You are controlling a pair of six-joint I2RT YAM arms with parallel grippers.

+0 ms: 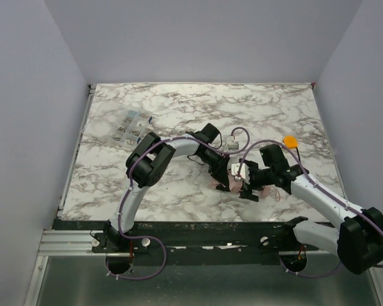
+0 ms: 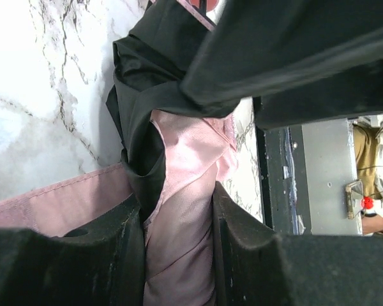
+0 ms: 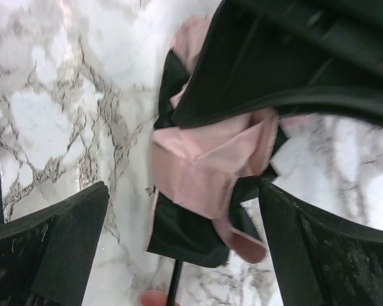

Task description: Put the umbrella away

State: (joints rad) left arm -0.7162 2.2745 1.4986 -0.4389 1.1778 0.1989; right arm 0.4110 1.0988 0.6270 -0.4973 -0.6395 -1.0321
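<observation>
The umbrella (image 1: 231,186) lies folded on the marble table near its front middle, pale pink fabric with black lining. My left gripper (image 2: 179,213) is shut on a fold of the pink fabric (image 2: 182,255), with black lining bunched just beyond the fingers. In the top view the left gripper (image 1: 223,172) and right gripper (image 1: 249,183) meet over the umbrella. My right gripper (image 3: 182,204) stands wide open, and the bundled umbrella (image 3: 204,169) sits between its fingers (image 3: 57,242) without touching them. A thin dark shaft (image 3: 177,284) and a bit of the pink handle (image 3: 154,298) show below the bundle.
A small orange object (image 1: 290,141) lies on the table behind the right arm. A clear plastic box (image 1: 131,125) sits at the back left. The table's dark front rail (image 1: 198,231) runs just below the umbrella, and grey walls close in the left, right and back.
</observation>
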